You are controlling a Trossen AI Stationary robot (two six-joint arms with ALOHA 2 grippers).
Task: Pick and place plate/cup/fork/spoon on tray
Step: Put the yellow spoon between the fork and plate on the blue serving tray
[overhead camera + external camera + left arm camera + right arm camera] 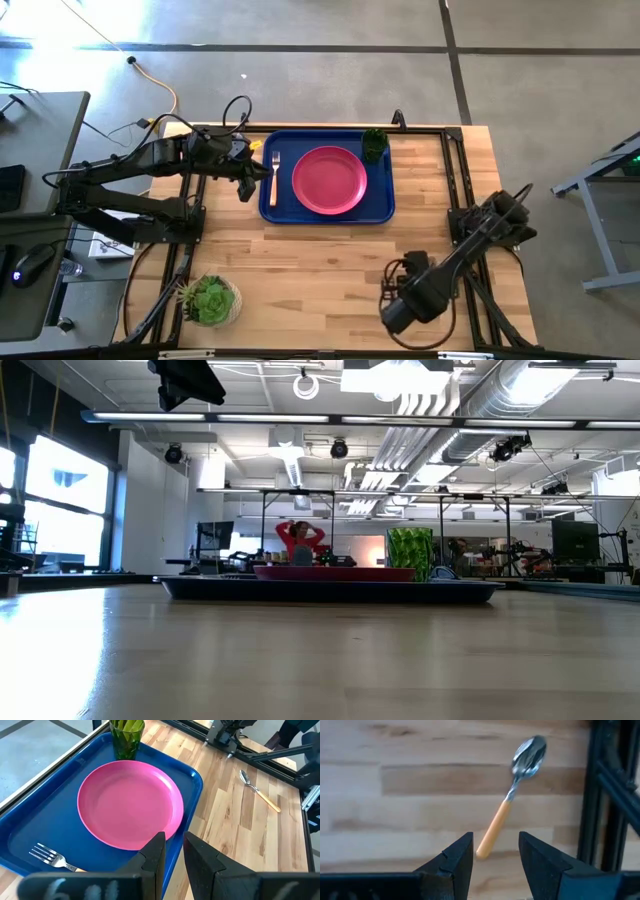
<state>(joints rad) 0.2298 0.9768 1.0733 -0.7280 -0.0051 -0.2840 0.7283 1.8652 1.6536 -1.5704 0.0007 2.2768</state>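
The dark-blue tray [380,205] lies at the table's far middle. On it lie the fork [273,172] at the left, the pink-red plate [329,180] in the middle and the green cup [374,145] in the far right corner. My left gripper [174,851] is open by a narrow gap and empty, above the tray's left rim next to the fork [47,856]. My right gripper [495,851] is open above the table's near right part. The spoon [512,795] lies flat on the wood just ahead of its fingertips, its handle end toward the gap. The spoon also shows in the left wrist view [257,790].
A potted succulent [208,300] stands at the near left corner. Black frame rails [607,795] run beside the spoon along the table's right side. Bare wood [320,270] lies between the tray and the near edge. A person [300,540] stands far behind the table.
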